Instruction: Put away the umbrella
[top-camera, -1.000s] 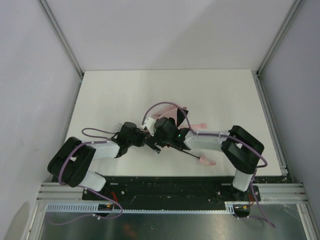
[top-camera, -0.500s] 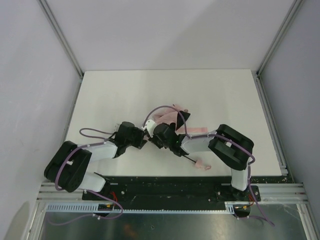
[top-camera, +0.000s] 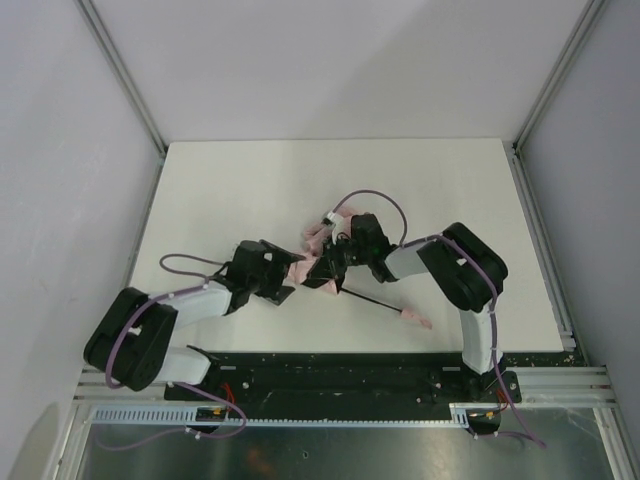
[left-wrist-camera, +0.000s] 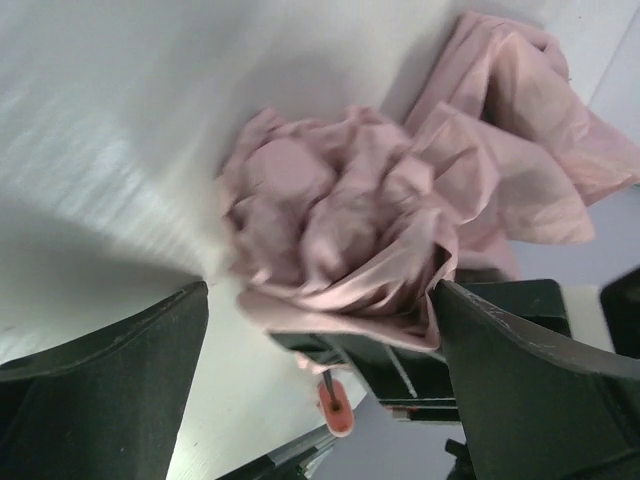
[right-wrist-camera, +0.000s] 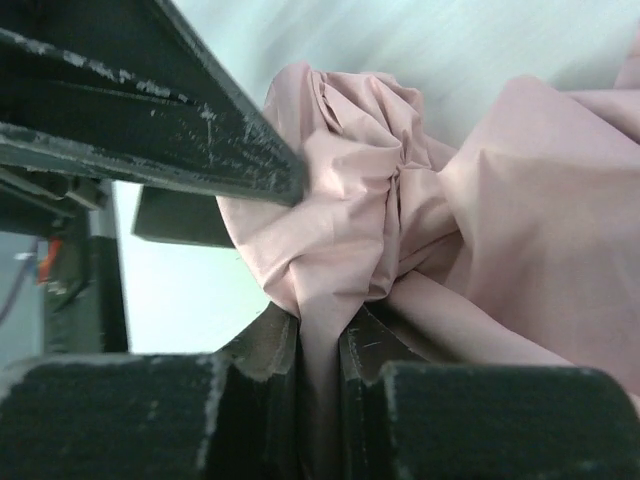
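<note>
Lying just below the centre of the overhead frame on the white table (top-camera: 220, 180), the umbrella (top-camera: 318, 248) is showing as a crumpled pale pink bundle of canopy (left-wrist-camera: 340, 220). Its thin black shaft (top-camera: 370, 301) is slanting away to the small pink handle (top-camera: 413, 319). The long axis is running diagonally, with the canopy end pointing to the upper left and the handle end to the lower right of the frame. The grip is changing hands. The right gripper (right-wrist-camera: 318, 345), spread a second ago, is now pinching a fold of the fabric between its pressed-together fingers. The left gripper (left-wrist-camera: 320, 290), which was nearly closed, is now standing spread wide on either side of the bundle without touching it. The loose panels are still trailing toward the upper right. This looks like progress on bunching the canopy, though the shaft is probably not yet collapsed
</note>
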